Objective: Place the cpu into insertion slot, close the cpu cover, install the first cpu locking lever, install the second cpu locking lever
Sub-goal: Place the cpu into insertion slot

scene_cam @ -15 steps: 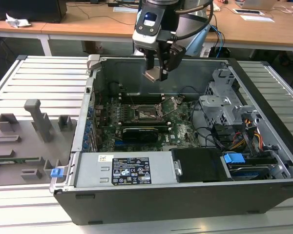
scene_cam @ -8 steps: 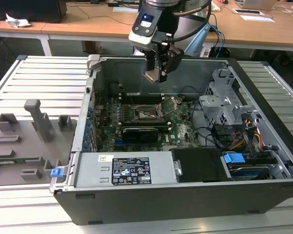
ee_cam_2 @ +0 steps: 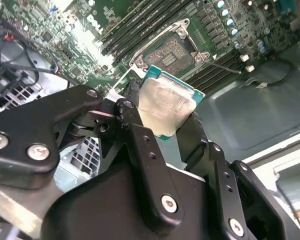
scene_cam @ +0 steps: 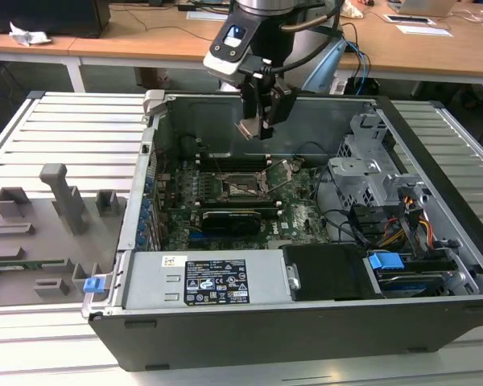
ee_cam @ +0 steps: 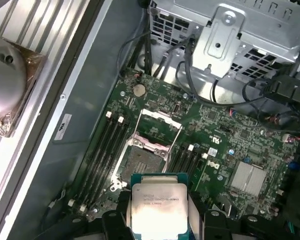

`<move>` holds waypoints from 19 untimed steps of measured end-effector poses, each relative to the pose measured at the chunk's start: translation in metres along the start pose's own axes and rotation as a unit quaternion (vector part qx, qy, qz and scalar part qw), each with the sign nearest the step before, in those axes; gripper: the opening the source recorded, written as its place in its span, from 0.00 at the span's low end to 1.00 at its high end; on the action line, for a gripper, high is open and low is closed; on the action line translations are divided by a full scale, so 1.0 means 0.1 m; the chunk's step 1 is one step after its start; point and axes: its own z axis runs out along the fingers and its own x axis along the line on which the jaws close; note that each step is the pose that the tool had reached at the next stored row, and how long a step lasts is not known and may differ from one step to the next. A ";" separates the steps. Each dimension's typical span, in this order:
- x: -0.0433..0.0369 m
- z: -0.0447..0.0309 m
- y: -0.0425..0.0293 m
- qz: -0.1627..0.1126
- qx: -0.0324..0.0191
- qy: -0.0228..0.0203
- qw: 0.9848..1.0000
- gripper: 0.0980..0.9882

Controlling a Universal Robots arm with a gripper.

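Resting on the slatted metal surface (scene_cam: 64, 121): a dark, open-sided computer case (scene_cam: 306, 330). Flat on its floor, a green motherboard (scene_cam: 302, 217). Reaching down into the case from above in the exterior view, the arm's black claw (scene_cam: 258, 129), hanging well above the board. On either side of the socket, rows of long black memory slots (ee_cam: 109, 147). Between those rows, the insertion slot (ee_cam: 140, 162), square and dark inside its silvery rim, contact field uncovered. Swung up off the socket at one end, the cpu cover (ee_cam: 162, 115), standing open. Smallest of all, the cpu (ee_cam_2: 165, 107): clamped in the claw, pinched by two opposite edges with a black finger (ee_cam_2: 140, 135) pressed against each side. Pale metal face turned toward both wrist cameras, green border showing around it. Held in the air over the board, near the open socket but apart from it, touching only the claw.
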 end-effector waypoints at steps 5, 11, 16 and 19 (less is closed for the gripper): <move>-0.001 0.018 -0.001 0.042 -0.001 -0.003 0.999 0.49; -0.001 0.033 -0.002 0.091 -0.003 -0.006 0.996 0.49; -0.001 0.054 -0.005 0.130 -0.004 -0.009 0.991 0.49; 0.001 0.085 -0.010 0.147 -0.004 -0.010 0.989 0.49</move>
